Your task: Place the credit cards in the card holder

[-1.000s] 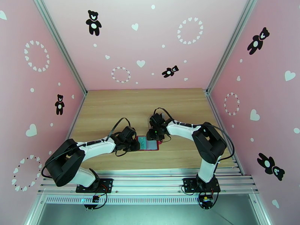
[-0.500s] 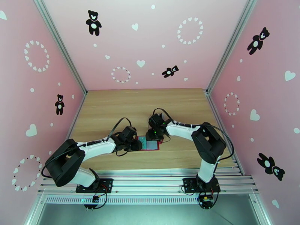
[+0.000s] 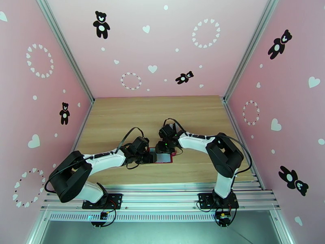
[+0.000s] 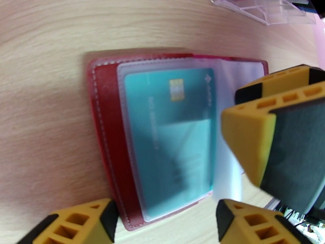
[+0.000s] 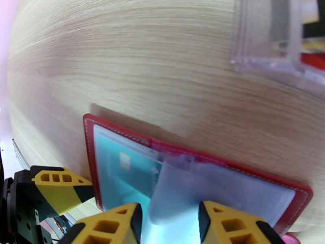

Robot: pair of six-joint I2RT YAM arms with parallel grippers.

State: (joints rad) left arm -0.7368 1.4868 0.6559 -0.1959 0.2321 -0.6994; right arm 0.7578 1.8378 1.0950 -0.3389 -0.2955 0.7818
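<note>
top external: wooden table, pink walls, card holder open.

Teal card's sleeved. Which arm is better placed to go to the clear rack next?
Right, probably: the left gripper is open and empty beside the card holder, while the right gripper is closer to the clear rack.

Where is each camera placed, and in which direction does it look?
Top external: above and behind the bases, looking down on the table; both arms show.
Left wrist: on the left arm, looking down at the open card holder; left gripper at the bottom.
Right wrist: on the right arm, looking down at the same holder; right gripper at the bottom, a left finger beside it.
Both wrist views share the holder, the teal card and the clear rack.
</note>
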